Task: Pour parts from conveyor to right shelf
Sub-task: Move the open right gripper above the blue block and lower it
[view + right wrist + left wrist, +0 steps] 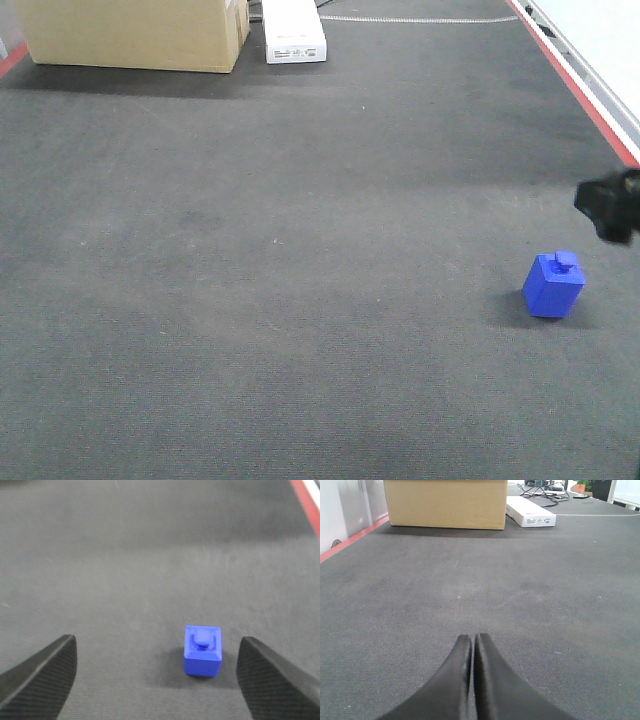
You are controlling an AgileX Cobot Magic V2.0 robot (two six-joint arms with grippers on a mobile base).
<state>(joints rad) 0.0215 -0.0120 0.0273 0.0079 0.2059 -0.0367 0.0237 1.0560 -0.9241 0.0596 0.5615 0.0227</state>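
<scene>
Hovering spread wide and empty, my right gripper (157, 642) faces the blue block (202, 652) at one o'clock on the conveyor belt (100, 555); my left gripper (471, 640), closed on nothing, sits farther away.

The left gripper (471, 637) had two smooth, matte black fingers (492, 685), broad at the base and curving in to narrow, rounded tips, with a faint grey sheen along their inner edges. The right gripper (157, 640) had dark grey-black fingers (45, 675), wedge-shaped with blunt rounded ends, and their surface showed a fine woven, cross-hatched texture. In the front-facing view only a small black, angular piece of the right arm (608, 205) showed at the frame's edge, too blurred to give screws, cables or markings.
</scene>
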